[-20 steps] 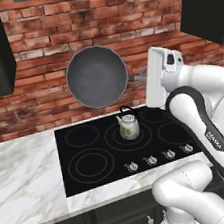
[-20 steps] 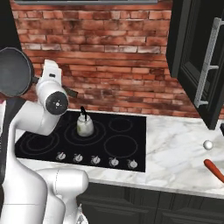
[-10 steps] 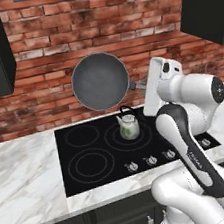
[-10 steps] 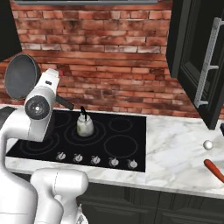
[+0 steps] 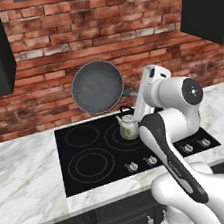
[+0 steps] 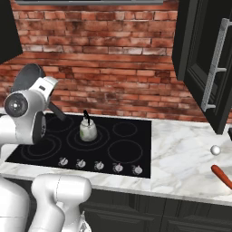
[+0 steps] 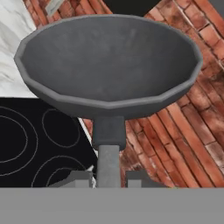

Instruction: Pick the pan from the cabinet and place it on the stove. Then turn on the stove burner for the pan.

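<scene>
The tool (image 7: 108, 177) is closed on the handle of the pan (image 5: 97, 87). In the hand view, both dark finger tips stand against the handle, one on each side, and the handle runs straight up from between them to the bowl.

The pan is held in the air, tipped on edge. In the left base view, its speckled inside faces out into the room. Its bowl shows in front of the brick wall (image 5: 97, 30), above the back of the stove (image 5: 83, 183). The handle slants down and to the right into the white hand. No part of the pan touches the stove.

In the right base view, the pan (image 6: 26, 77) shows as a dark disc behind the arm's upper joint, at the far left.

The stove is a glossy black cooktop with grey ring outlines, set into the white marble tabletop (image 5: 24, 192). A row of small silver knobs (image 6: 99, 166) runs along its front edge. A small pale kettle (image 5: 129, 127) with a black hoop handle stands upright on the middle ring, just below and to the right of the pan's bowl.

In the right base view, the cabinet (image 6: 206, 68) hangs at the upper right. Its door with the silver bar handle (image 6: 213, 63) stands open. On the tabletop below it lie a small white ball (image 6: 215, 149) and, near it, a reddish sausage-shaped item (image 6: 223, 176).
</scene>
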